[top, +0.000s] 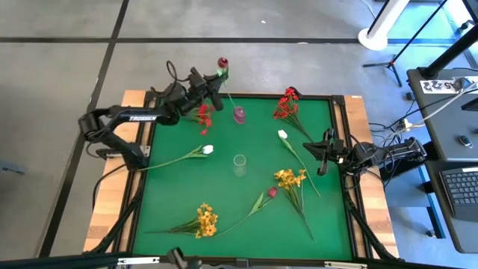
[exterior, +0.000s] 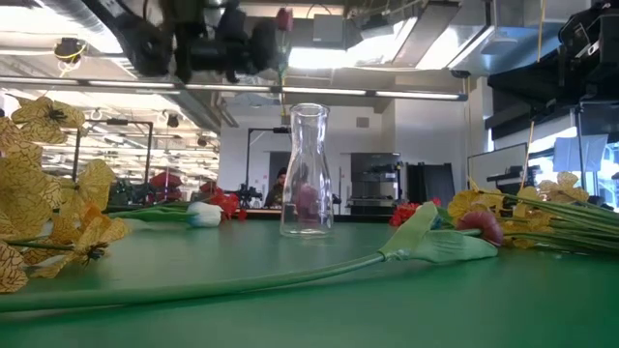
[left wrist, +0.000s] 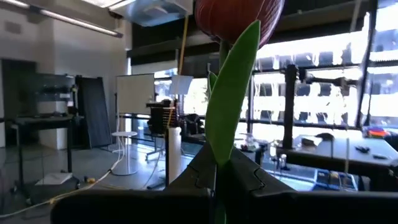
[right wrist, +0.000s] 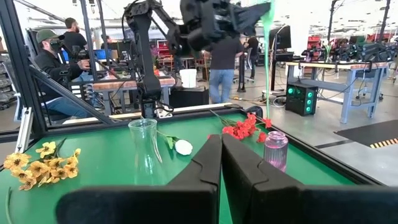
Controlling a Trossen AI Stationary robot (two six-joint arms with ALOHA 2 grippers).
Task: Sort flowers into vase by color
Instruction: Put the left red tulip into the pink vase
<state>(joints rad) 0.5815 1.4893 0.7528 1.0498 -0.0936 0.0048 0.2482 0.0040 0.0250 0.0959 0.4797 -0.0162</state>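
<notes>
My left gripper (top: 215,84) is high over the table's far side, shut on a dark magenta tulip (top: 222,62). Its thin stem (right wrist: 267,56) hangs down into a small pink vase (top: 239,114). A clear vase (top: 239,165) stands at mid-table. Red sprays (top: 203,116) (top: 286,103), white tulips (top: 208,149) (top: 282,135), yellow sprays (top: 290,179) (top: 203,220) and another magenta tulip (top: 272,192) lie flat on the green mat. My right gripper (top: 323,155) is shut and empty at the right side. My left gripper pinches the tulip's stem and leaf (left wrist: 225,140) between its two fingers (left wrist: 200,174), a little below the bud (left wrist: 236,15). The fingers come level from the table's left and lie across the stem. The tulip stands upright, bud up, with its stem hanging below the fingers.
The green mat (top: 179,187) has a dark raised frame. People and workbenches show beyond the table's far edge in the right wrist view (right wrist: 56,59). Cables and a desk with a keyboard (top: 459,187) lie to the table's right.
</notes>
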